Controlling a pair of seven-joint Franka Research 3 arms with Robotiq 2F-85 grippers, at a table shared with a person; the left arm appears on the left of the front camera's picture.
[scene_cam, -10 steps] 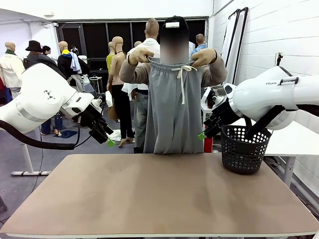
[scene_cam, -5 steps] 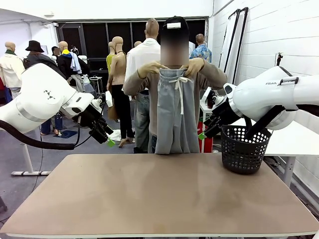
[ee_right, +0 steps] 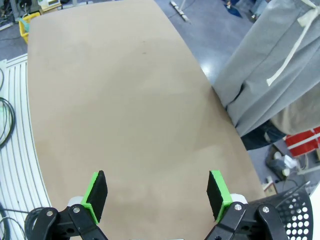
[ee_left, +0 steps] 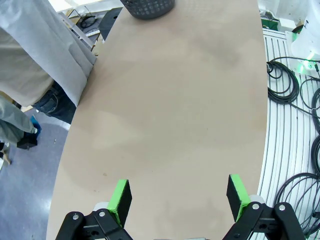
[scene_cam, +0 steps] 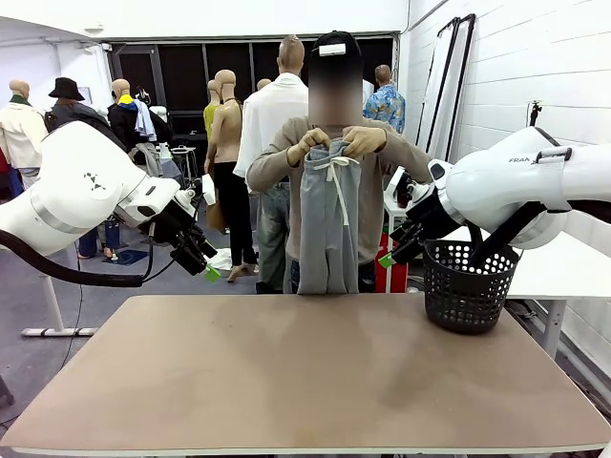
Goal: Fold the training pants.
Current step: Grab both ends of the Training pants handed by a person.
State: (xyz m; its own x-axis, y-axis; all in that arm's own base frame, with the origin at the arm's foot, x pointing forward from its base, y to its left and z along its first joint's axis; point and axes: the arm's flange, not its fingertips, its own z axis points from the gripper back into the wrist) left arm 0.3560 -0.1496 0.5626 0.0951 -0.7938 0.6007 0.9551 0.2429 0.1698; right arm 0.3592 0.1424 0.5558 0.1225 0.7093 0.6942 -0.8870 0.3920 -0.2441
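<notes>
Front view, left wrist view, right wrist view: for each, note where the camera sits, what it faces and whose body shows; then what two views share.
Front: between the arms, facing across the table at a person holding training pants; shows both arms, left gripper, right gripper.
Left wrist: on that arm, looking down at the tabletop; its open fingers show.
Right wrist: likewise; its open fingers show.
Shared: both wrist views catch the pants and black basket.

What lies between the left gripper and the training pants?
Only bare table: in the left wrist view it stretches from the left gripper to the training pants hanging past its edge.
</notes>
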